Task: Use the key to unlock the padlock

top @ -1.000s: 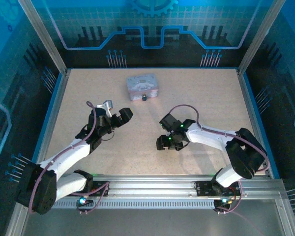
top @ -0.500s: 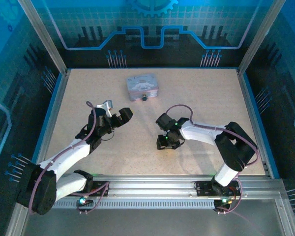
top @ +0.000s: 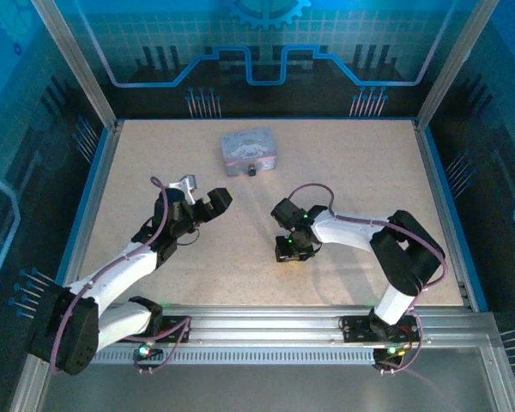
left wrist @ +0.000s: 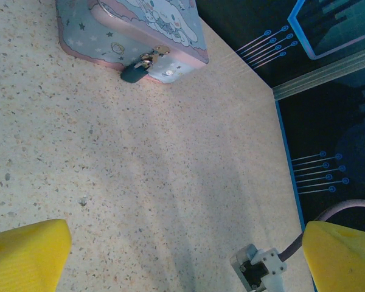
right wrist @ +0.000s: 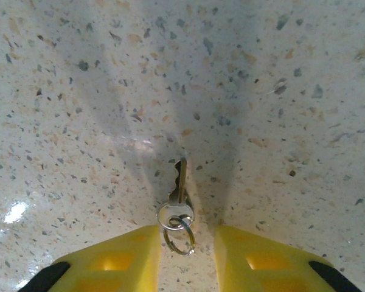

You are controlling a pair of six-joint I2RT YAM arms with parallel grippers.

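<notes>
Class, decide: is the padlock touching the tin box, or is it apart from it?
Touching. The left wrist view shows the padlock hanging at the front wall of the tin box, its shackle hooked through the box's latch.

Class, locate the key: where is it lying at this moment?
In the right wrist view, the key lies flat on the speckled table, in the gap between the two yellow fingers of the right gripper, its blade pointing away from them.

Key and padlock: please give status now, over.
Left claw wide open. Right claw open astride small silver metal key, not gripped. Tiny dark padlock on pastel tin box. Nothing between.
</notes>
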